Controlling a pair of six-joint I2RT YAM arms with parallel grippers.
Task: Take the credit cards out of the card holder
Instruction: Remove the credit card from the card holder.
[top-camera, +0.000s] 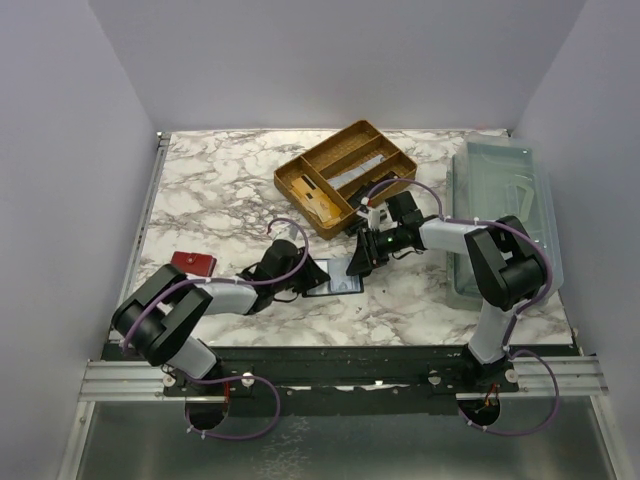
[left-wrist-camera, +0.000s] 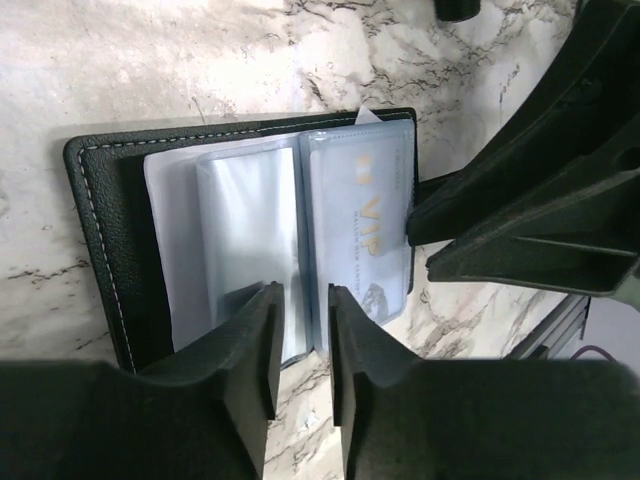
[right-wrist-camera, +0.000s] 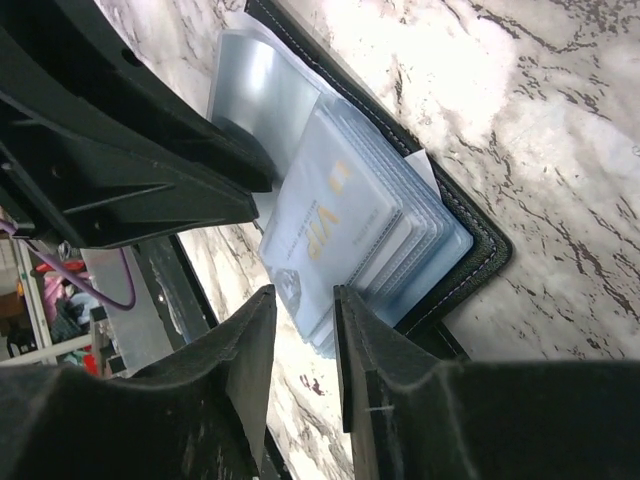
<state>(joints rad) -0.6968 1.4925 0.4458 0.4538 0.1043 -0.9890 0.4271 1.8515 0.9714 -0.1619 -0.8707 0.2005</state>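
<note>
The cards (left-wrist-camera: 358, 225) sit in clear sleeves inside the holder (left-wrist-camera: 110, 240), which lies open and flat on the table (top-camera: 220, 190) between the two arms, near the front edge. The top card reads "VIP" and is fully pocketed. More sleeves are stacked under it, though how many hold cards I cannot tell. No card lies loose anywhere on the table, so by my reading nothing has been taken out yet and the whole job remains.

The left gripper (left-wrist-camera: 305, 345) is down at the sleeves' near edge, by the fold. Its jaws show only a narrow gap, and I cannot tell whether they pinch a sleeve. The right gripper (right-wrist-camera: 305, 330) meets the stack from the opposite side with a similar slim gap. The stack's edge reaches the fingertips (whether gripped or merely touched is not clear).

The table is white marble with grey veins. Behind the holder lies a wooden tray (top-camera: 320, 150) with compartments. A clear bin (top-camera: 530, 190) stands at the right and a small red block (top-camera: 193, 263) at the left. Plain pale walls (top-camera: 300, 60) close in three sides.
</note>
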